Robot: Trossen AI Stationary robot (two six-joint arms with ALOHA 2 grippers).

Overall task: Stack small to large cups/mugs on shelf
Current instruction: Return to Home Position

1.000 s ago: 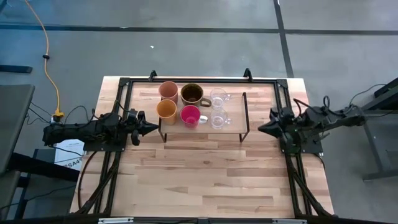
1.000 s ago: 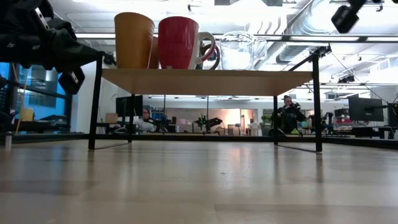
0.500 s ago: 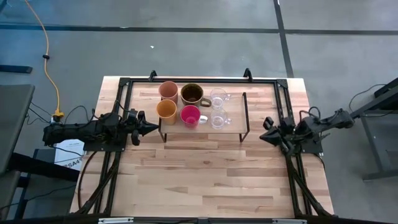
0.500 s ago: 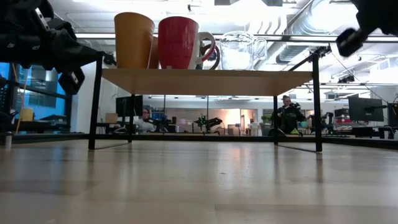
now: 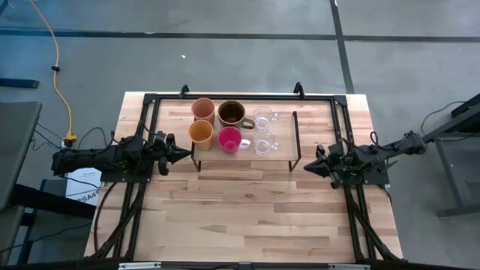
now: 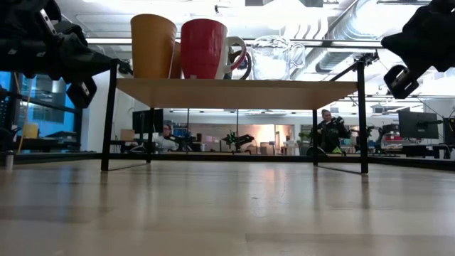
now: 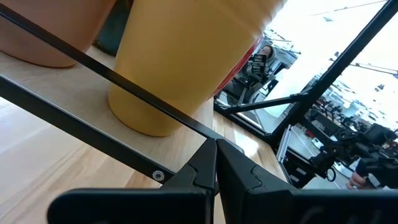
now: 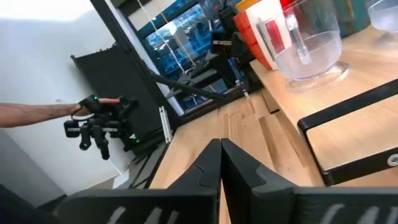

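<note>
The shelf (image 5: 281, 154) stands at the table's far middle on thin black legs. Six cups stand upright on its top in two rows. The far row has a peach tumbler (image 5: 202, 109), a brown mug (image 5: 231, 113) and a clear glass mug (image 5: 263, 118). The near row has a yellow-orange cup (image 5: 200, 132), a red-pink cup (image 5: 229, 139) and a second clear mug (image 5: 262, 142). My left gripper (image 5: 187, 154) is shut and level, just off the shelf's left end by the yellow-orange cup (image 7: 186, 56). My right gripper (image 5: 307, 165) is shut and empty, off the shelf's right end.
Bare wooden table (image 5: 247, 217) stretches from the shelf to the near edge. A black frame (image 5: 341, 120) runs along the table's far and side edges. A person's arm (image 8: 28, 114) holding a black device shows in the room beyond.
My right gripper has come down from above the shelf top to about its level. It has also edged toward the shelf's right end, and it has stayed shut and empty. The cups and the shelf have not moved.
</note>
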